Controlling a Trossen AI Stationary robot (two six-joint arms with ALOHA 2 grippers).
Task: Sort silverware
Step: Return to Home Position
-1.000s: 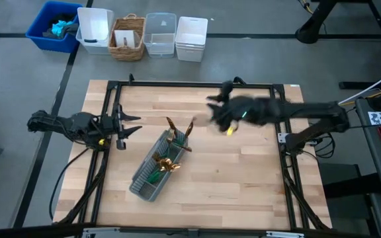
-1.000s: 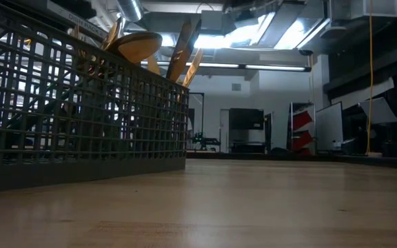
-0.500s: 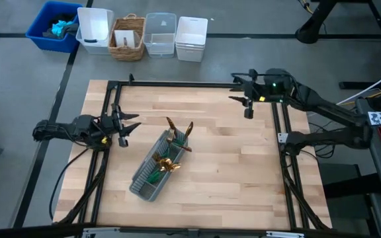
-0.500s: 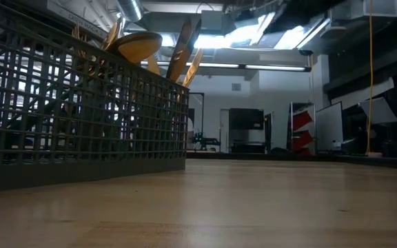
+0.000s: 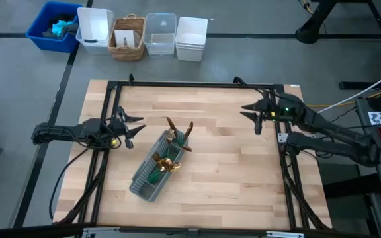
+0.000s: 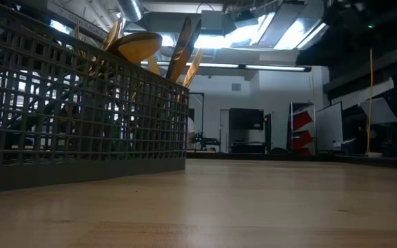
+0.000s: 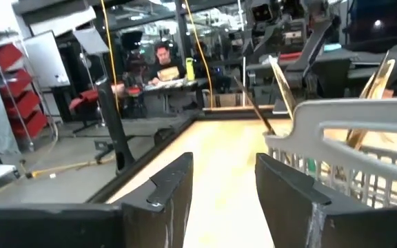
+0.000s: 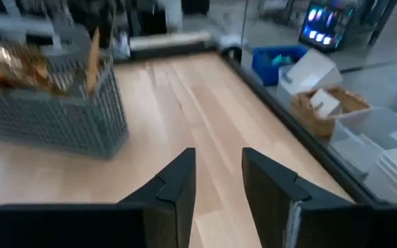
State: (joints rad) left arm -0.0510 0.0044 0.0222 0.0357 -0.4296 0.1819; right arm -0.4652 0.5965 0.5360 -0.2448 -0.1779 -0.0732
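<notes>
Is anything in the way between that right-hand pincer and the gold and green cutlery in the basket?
Nothing visible is. Only bare light wooden tabletop lies between the open right pincer and the gold-headed, green-handled silverware, which stands in the grey mesh caddy.

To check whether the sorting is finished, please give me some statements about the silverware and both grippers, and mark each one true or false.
1. The silverware stands inside the grey mesh caddy. True.
2. The right gripper holds a fork. False: it is open and empty, near the right edge of the table.
3. The left gripper is open and empty. True.
4. A spoon lies loose on the table. False: no piece lies on the bare wood.
</notes>
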